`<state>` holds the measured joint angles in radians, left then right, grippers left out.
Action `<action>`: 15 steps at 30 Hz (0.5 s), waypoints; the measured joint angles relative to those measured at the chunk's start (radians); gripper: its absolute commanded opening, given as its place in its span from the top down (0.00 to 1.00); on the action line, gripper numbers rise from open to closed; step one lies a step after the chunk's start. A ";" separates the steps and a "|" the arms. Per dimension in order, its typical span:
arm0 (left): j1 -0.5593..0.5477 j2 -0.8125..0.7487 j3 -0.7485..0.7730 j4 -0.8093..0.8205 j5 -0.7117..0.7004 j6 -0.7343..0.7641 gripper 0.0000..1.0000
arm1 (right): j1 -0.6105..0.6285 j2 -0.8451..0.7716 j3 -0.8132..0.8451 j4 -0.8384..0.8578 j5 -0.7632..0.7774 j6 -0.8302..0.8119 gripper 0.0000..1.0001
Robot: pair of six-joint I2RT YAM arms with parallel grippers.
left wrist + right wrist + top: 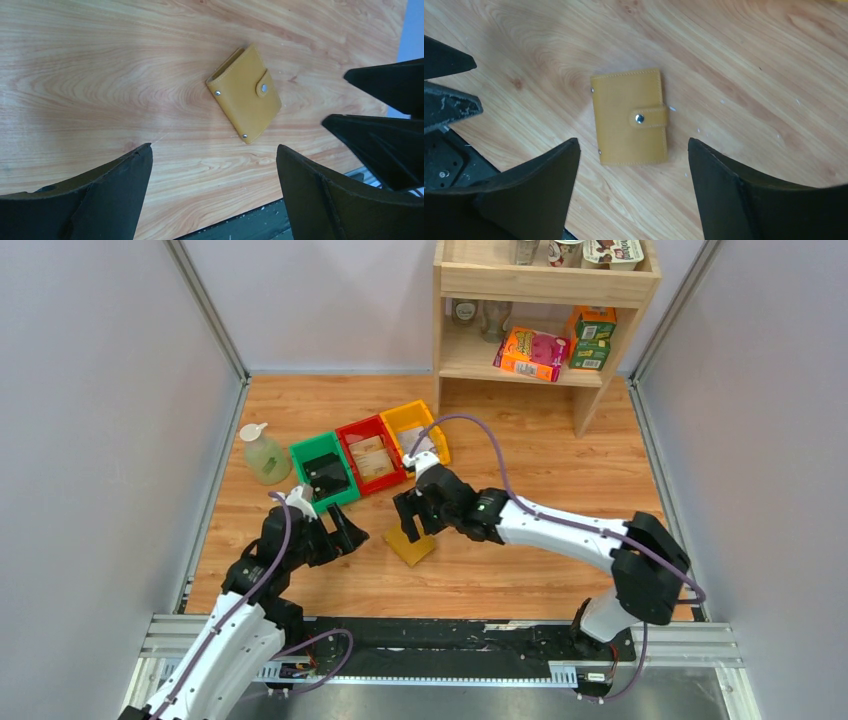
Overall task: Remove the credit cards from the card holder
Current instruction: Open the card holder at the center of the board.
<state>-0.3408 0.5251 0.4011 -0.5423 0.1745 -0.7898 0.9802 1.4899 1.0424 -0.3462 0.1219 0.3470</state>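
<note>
- Mustard-yellow leather, or something much like it, covers the card holder (624,95). It lies flat and snapped shut on the wooden bench (540,570), between the two arms.
- The credit cards do not show in any view; presumably they sit inside, behind the closed cover.
- The right hand (412,515) hovers directly over the holder, fingers spread wide and holding nothing.
- The left hand (345,530) waits just beside it, equally wide and empty.
- The holder looks light, thin and supple, so it probably slides on the smooth wood and flexes when pinched.
- Lying so low, its faces offer little to a grasp from above; the edges are the likelier purchase.
- The strap tab (649,118), closed by a metal snap, wraps over the opening edge and is the one raised feature to hook or pinch.
- Popping the snap likely drags the whole light holder along, so the riveted spine side (595,120) wants pinning by the other hand.
- The cards should be stiff and slick and need an edge grip.
</note>
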 measured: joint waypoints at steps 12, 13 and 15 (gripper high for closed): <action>0.000 0.039 -0.023 0.016 0.010 -0.025 0.00 | 0.033 0.311 0.203 -0.049 0.015 -0.051 0.53; 0.000 0.047 -0.023 0.019 0.012 -0.026 0.00 | 0.033 0.326 0.212 -0.058 0.015 -0.055 0.53; 0.000 0.063 -0.023 0.034 0.018 -0.031 0.00 | 0.033 0.350 0.221 -0.068 0.015 -0.057 0.53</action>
<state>-0.3408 0.5884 0.3782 -0.5083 0.1925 -0.8211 1.0134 1.8397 1.2636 -0.4145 0.1371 0.2897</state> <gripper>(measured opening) 0.999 0.476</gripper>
